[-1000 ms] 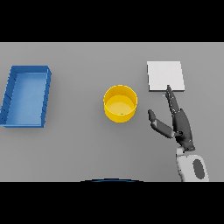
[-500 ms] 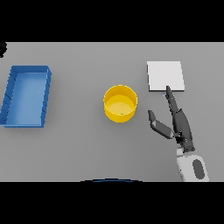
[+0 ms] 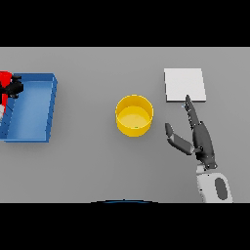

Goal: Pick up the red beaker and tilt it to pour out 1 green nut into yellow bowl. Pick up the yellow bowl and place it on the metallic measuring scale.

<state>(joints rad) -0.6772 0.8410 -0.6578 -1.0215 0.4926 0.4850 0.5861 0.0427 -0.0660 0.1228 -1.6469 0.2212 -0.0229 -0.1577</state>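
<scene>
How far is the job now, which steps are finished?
Pour apparently done: a small green speck lies in the yellow bowl. The left hand holds the red beaker at the blue tray. Left: the open right hand must move the bowl onto the scale.

I see my right hand (image 3: 201, 140) as dark grey, slim-fingered, on a white forearm with a grey oval inset; my left hand (image 3: 12, 88) looks black.

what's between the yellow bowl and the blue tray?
Nothing: in the head view only bare grey table separates the yellow bowl from the blue tray.
</scene>
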